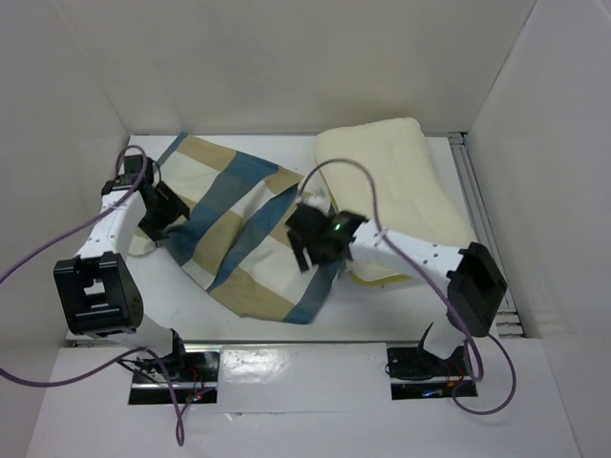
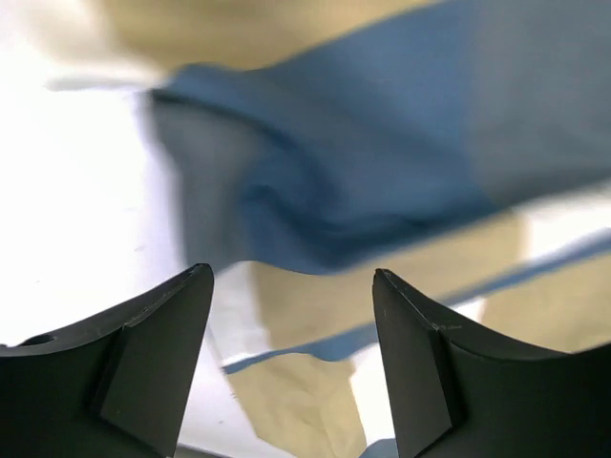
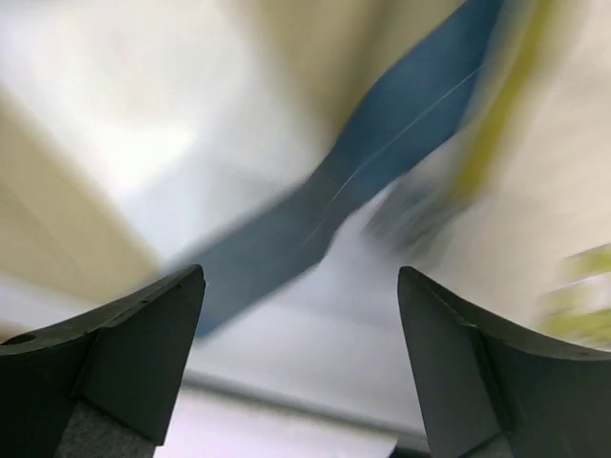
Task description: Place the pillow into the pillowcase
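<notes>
The checked blue, tan and cream pillowcase [image 1: 243,234] lies crumpled on the white table, left of centre. The cream-yellow pillow [image 1: 391,176] lies at the back right, its near-left edge against the pillowcase. My left gripper [image 1: 177,218] is open over the pillowcase's left edge; the left wrist view shows blue and tan fabric [image 2: 363,172] below the open gripper [image 2: 292,270], nothing held. My right gripper [image 1: 307,250] is open over the pillowcase's right edge beside the pillow. The blurred right wrist view shows the open gripper [image 3: 301,271] above a blue stripe [image 3: 382,153] and the pillow's yellow piping [image 3: 496,124].
White enclosure walls stand on the left, back and right. A metal rail [image 1: 482,224] runs along the table's right side. The table's front edge [image 1: 286,336] lies just ahead of the arm bases. Purple cables loop over both arms.
</notes>
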### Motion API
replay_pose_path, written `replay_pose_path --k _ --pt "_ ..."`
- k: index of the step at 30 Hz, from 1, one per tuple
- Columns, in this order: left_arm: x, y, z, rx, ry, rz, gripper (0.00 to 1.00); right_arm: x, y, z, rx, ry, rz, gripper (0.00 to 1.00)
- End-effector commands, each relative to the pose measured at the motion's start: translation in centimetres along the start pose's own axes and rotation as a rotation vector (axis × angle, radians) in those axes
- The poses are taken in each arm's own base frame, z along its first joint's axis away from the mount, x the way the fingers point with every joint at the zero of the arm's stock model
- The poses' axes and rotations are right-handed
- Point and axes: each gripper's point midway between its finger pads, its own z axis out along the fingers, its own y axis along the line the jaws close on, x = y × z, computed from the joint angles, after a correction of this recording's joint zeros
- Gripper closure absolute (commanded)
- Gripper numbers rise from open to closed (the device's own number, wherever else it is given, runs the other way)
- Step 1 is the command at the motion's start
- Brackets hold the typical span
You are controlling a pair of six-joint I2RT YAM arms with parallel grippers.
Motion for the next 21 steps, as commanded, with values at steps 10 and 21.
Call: replay_pose_path --k 10,21 --pt "3.4 -10.6 -4.6 0.075 -0.128 0.401 0.21 -19.2 -21.8 4.6 0.15 -0.221 0.447 0.07" --pt "5.8 -10.4 -3.2 0.016 -0.08 0.473 0.24 -23.1 -22.2 15.8 0.091 -0.182 0.441 0.56"
